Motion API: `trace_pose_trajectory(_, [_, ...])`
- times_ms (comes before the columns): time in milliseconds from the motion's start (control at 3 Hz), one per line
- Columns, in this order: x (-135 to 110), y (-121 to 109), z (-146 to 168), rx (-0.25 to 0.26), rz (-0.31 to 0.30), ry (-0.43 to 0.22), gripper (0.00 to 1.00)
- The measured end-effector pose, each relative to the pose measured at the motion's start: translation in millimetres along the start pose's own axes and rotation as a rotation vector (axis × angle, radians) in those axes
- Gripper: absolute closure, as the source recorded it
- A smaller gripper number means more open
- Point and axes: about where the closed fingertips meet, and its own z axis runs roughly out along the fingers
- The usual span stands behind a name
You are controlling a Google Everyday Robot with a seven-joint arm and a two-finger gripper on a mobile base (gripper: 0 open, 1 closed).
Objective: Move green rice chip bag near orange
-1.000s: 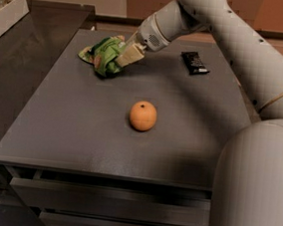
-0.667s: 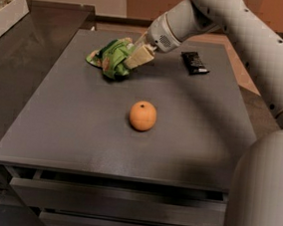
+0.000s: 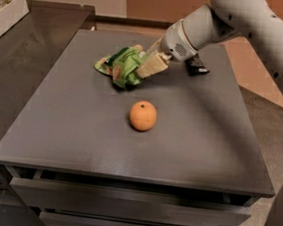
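Looking across the grey table point(image 3: 80, 129), you see the gripper point(image 3: 143, 70) clamped on the right edge of the crumpled green rice chip bag point(image 3: 120, 65), toward the far side. The orange point(image 3: 142, 115) sits nearer the front, apart from the bag, and a small black bar point(image 3: 196, 65) lies behind the wrist.

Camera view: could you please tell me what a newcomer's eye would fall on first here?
The green rice chip bag, crumpled at the far middle of the grey table, stands out first, with the gripper shut on one edge. Next comes the orange, alone mid-table, apart from the bag. A small black bar lies behind the arm.
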Motion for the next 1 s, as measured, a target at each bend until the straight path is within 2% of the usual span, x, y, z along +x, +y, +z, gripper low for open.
trace_pose_trajectory(333, [11.3,12.9,-4.5,0.001,0.024,0.005,0.82])
trace_pose_trajectory(1000, [26.5,32.3,-6.8,-0.012,0.055,0.013,0.36])
